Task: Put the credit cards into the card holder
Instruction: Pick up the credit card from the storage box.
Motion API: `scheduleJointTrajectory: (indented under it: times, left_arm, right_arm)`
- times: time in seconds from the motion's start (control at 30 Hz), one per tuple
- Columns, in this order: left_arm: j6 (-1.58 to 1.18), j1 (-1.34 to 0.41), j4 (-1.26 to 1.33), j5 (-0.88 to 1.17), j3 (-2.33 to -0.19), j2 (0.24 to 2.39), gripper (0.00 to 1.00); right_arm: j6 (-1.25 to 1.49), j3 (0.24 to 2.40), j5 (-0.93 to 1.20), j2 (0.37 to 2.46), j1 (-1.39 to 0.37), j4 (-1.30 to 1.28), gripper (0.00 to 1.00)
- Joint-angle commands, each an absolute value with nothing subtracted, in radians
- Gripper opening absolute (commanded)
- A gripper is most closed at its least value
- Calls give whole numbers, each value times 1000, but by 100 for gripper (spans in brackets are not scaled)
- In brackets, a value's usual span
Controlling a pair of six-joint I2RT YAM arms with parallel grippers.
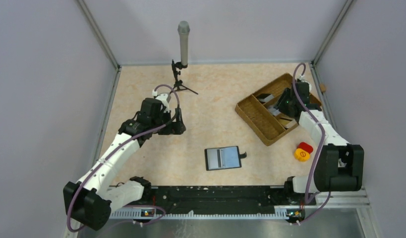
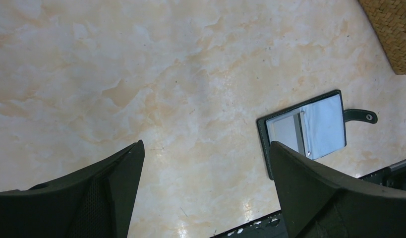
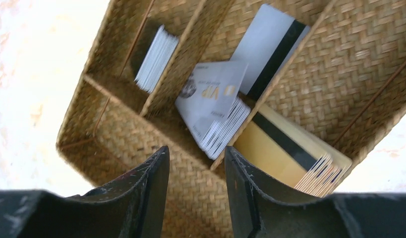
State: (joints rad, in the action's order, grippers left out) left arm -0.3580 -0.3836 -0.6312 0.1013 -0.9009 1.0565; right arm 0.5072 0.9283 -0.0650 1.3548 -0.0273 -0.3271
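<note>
The card holder (image 1: 223, 158) lies open and flat on the table near the front middle, its clasp tab (image 2: 362, 116) pointing right. In the left wrist view the card holder (image 2: 307, 130) shows grey and pale blue inside. My left gripper (image 1: 177, 124) (image 2: 205, 148) hovers wide open to its left, with nothing between its fingers. The credit cards (image 3: 210, 106) sit in stacks in the woven tray (image 3: 136, 144): silver, white (image 3: 156, 57) and gold (image 3: 290, 153). My right gripper (image 1: 285, 101) (image 3: 197, 151) hangs over the tray, jaws partly apart and holding nothing.
The brown woven tray (image 1: 260, 121) stands at the back right, angled. A microphone on a small tripod (image 1: 183, 44) stands at the back middle. A red and yellow object (image 1: 303, 151) lies near the right arm. A black rail (image 1: 215, 196) runs along the near edge.
</note>
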Motion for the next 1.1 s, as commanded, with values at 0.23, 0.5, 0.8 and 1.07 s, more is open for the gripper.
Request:
scheduleJointTrajectory:
  times: [0.23,0.5,0.8,1.07]
  left_arm:
    - [-327,-372,-632,132,-901,1061,99]
    - [-325,-365,-632,137,-899,1069,99]
    - [-324,-362,-634,138,-899,1071,99]
    - [-322,-360,-634,138,-897,1069,99]
  right_arm:
    - [510,1006,-5,1471,100,-197,40]
    - [517,1021,39,1535,109,-158,37]
    - [518,1020,11,1567,110,-150,35]
    - [513,1038,5,1610,110,-131,31]
